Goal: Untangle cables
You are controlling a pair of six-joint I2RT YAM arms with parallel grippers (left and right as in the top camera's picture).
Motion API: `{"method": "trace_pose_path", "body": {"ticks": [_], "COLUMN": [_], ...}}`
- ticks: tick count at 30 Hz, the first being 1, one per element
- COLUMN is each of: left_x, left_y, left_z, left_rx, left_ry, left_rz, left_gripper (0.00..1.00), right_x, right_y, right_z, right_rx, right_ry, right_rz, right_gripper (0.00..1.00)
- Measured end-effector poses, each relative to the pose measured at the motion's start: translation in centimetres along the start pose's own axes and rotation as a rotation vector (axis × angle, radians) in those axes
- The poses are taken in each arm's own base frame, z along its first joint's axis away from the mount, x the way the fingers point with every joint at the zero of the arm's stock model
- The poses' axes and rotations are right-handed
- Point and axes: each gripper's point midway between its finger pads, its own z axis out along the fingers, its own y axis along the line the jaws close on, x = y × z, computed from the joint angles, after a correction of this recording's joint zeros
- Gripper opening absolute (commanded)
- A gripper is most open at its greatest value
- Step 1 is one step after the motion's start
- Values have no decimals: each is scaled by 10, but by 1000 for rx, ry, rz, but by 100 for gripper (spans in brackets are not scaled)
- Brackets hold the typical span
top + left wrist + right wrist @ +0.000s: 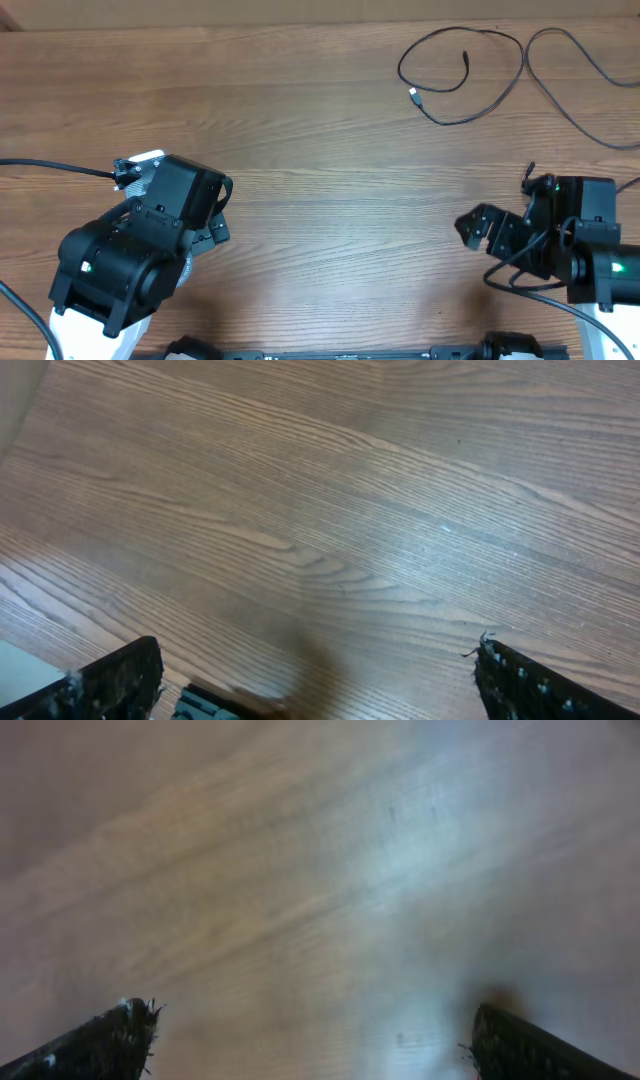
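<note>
The cables (460, 123) are lying on the table (320, 120) at its far right, well apart from both grippers. One cable is forming a wide open loop, with its silver plug (413, 95) resting inside the loop's lower left and a second, dark end pointing up within the loop. The other cable (552, 31) is arching just beside the loop's right side and is running off the right edge of the overhead view in two strands. Whether the two cables are touching where they pass each other cannot be told.

The table is showing a brown wood-grain top. In the left wrist view the grain is reading sharply; in the right wrist view the surface is appearing blurred, with a pale glare across it.

The left gripper (215, 215) is hovering over the near left of the table, its jaws spread wide and gripping nothing; the left wrist view is showing only bare table (350, 510) between the fingertips (130, 670).

The right gripper (478, 226) is sitting over the near right, pointing left, its jaws likewise spread wide with nothing between them but table (300, 870).

A thick black wire (50, 165) is running from the left edge to the left arm. Nothing is lying between either gripper and the cables.
</note>
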Motion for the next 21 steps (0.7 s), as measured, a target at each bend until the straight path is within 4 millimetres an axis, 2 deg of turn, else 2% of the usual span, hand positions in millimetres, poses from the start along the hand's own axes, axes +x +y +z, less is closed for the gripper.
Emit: {"method": "trace_pose_path", "body": {"ticks": [3, 9, 12, 21], "left_x": [0, 0, 0, 0], "left_y": [0, 0, 0, 0], "left_z": [0, 0, 0, 0], "left_rx": [0, 0, 0, 0], "left_ry": [0, 0, 0, 0], "left_rz": [0, 0, 0, 0], "left_gripper": [100, 100, 100, 99], "right_x": [-10, -12, -20, -20], "right_y": [4, 10, 12, 10], "right_z": [0, 2, 4, 4], "right_rx": [-14, -53, -60, -47], "right_ry": [-41, -31, -49, -53], "right_rz": [-13, -15, -21, -21], "right_gripper": [100, 100, 100, 100]}}
